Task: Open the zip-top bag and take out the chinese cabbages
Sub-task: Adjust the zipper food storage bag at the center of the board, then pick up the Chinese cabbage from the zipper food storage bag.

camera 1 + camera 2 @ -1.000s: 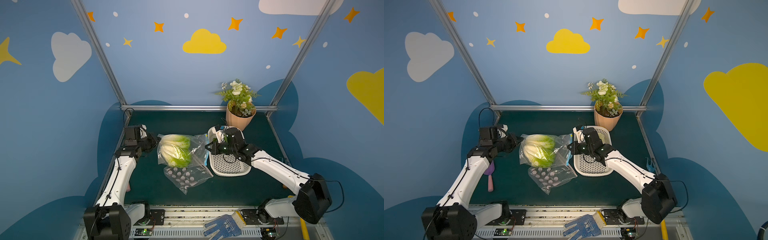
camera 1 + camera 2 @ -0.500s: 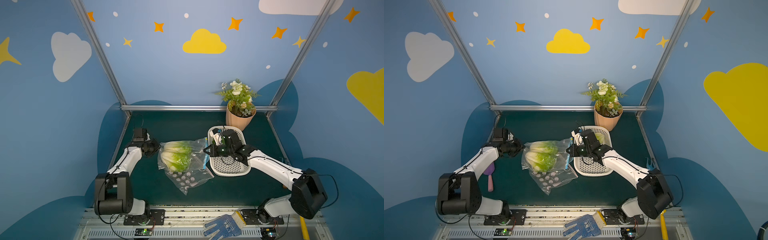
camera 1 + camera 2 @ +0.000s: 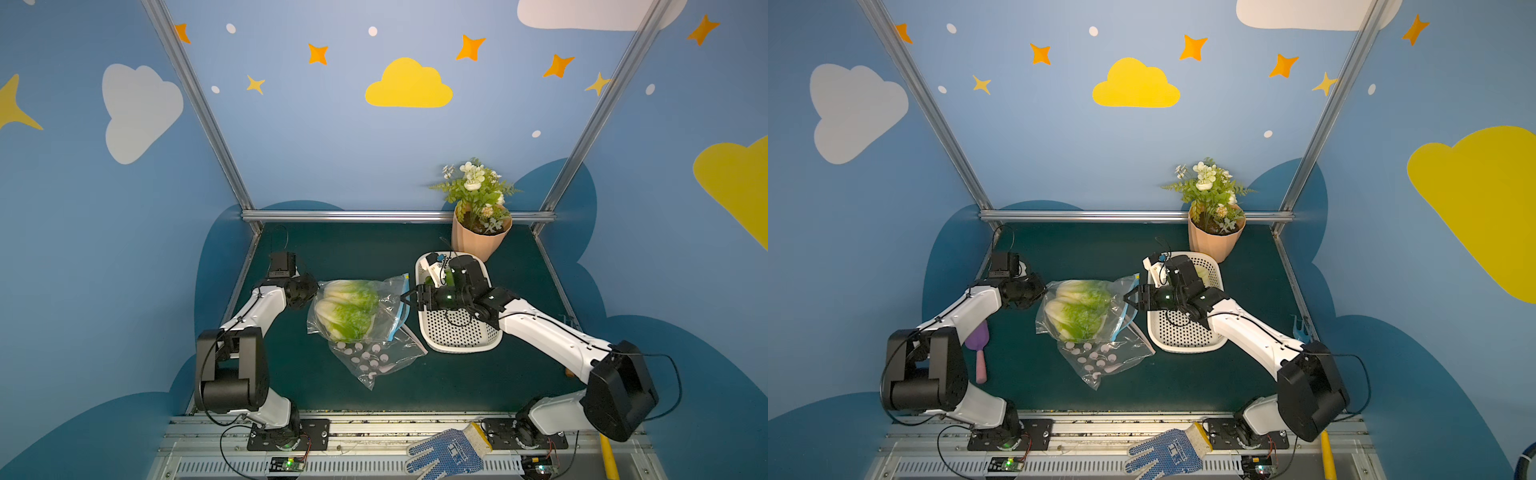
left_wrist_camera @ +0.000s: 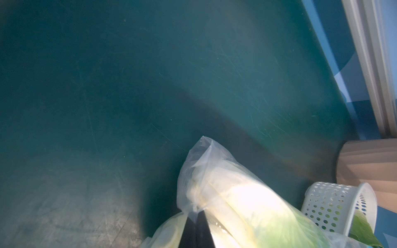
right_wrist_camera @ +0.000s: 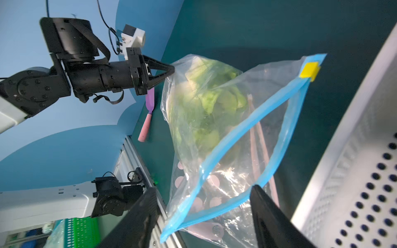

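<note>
Step in hand: take-out. The clear plastic zip-top bag (image 5: 277, 120), with a blue zip strip and a yellow slider, gapes open at the mouth. Left gripper (image 5: 170, 72) has its jaws clamped on the bag's closed far corner, holding that end just off the dark green tabletop (image 3: 353, 249). Right gripper (image 5: 204, 187) is at the mouth, jaws apart, nothing held. Two chinese cabbages (image 3: 345, 316), white bases and crinkled green leaves, lie side by side inside the bag. A green leaf shows in the white perforated plastic basket (image 3: 457, 332) beside it, likely one head already out. Next move probably needs the right jaws pushed through the mouth and closed on the nearer head, avoiding the film. The left grip must hold, or the bag will drag along.
</note>
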`<control>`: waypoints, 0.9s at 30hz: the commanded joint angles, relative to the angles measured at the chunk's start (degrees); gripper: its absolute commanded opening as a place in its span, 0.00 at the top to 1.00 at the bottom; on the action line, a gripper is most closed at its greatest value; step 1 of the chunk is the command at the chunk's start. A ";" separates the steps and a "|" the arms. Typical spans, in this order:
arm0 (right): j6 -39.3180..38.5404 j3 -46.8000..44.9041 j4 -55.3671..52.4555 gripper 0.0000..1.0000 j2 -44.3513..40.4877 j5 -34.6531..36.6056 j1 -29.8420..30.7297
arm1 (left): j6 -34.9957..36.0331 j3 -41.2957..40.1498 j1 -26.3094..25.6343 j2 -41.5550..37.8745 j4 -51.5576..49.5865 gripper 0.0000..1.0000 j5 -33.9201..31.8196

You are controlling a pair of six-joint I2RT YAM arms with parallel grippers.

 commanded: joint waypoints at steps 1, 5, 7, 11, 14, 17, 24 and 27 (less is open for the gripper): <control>1.32 -2.57 2.61 0.50 -3.20 1.31 -1.10 | 1.18 1.29 0.32 1.60 0.92 0.95 -1.13; 4.58 -5.92 6.89 0.80 -2.43 1.29 -1.42 | 1.06 1.60 0.28 2.99 1.13 0.95 -0.57; 5.05 -5.72 8.40 0.89 -0.41 -0.64 -1.30 | 0.98 1.49 0.30 3.16 1.47 0.95 0.22; 5.43 -3.22 10.95 0.93 4.02 -2.98 -0.48 | 0.62 0.95 0.21 3.10 1.89 0.95 0.96; 5.24 -1.03 11.98 0.93 6.54 -3.85 -0.10 | 0.34 0.71 0.15 3.03 2.15 0.95 1.35; 5.40 0.96 12.81 0.93 9.16 -4.68 0.32 | -0.35 0.31 0.17 3.03 3.09 0.95 2.29; 9.47 3.85 18.03 0.92 17.08 -8.12 1.86 | -2.08 -1.23 0.05 2.59 5.53 0.95 4.32; 10.58 4.73 18.25 0.88 19.27 -8.54 3.41 | -3.25 -2.25 0.07 2.08 7.11 0.95 5.50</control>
